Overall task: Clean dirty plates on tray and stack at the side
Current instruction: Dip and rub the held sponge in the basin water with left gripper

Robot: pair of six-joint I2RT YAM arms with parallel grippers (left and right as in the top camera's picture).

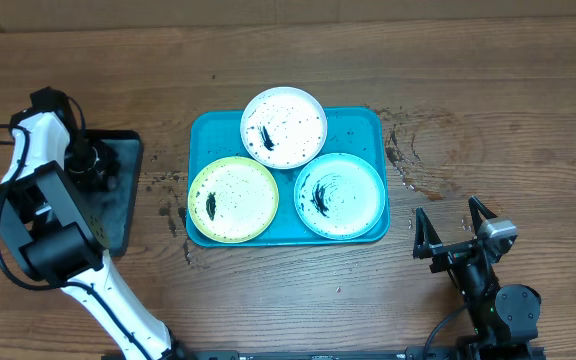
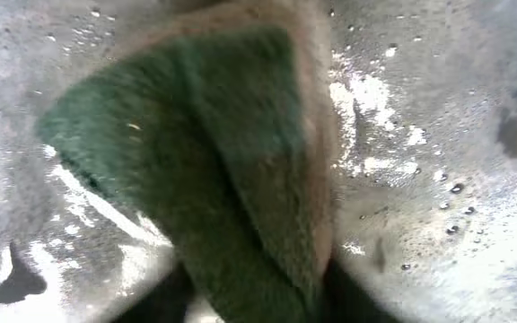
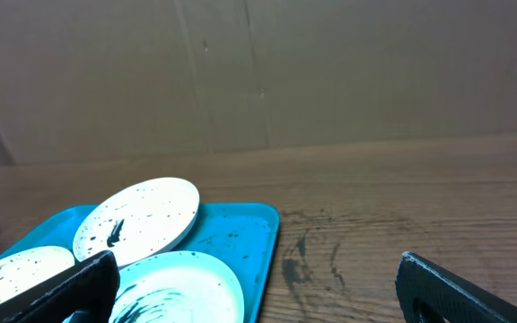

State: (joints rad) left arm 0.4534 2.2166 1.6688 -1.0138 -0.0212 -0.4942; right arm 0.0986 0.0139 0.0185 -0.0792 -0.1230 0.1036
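1. Nothing cleaned yet, by the look of it: black smears on the white plate (image 1: 284, 126), the yellow-green plate (image 1: 233, 199) and the mint plate (image 1: 340, 194) alike
2. All three lying in the turquoise tray (image 1: 360, 124), ahead and left of the right gripper (image 1: 446, 210), well off to the right of the left gripper (image 1: 88, 160); no stack at the side
3. Down over the black tray (image 1: 120, 205) with that left gripper, green sponge (image 2: 214, 161) filling its camera; can't tell whether clamped on it
4. Idle on the right: jaws wide apart, holding nothing
5. Left to do: wiping each plate, then stacking
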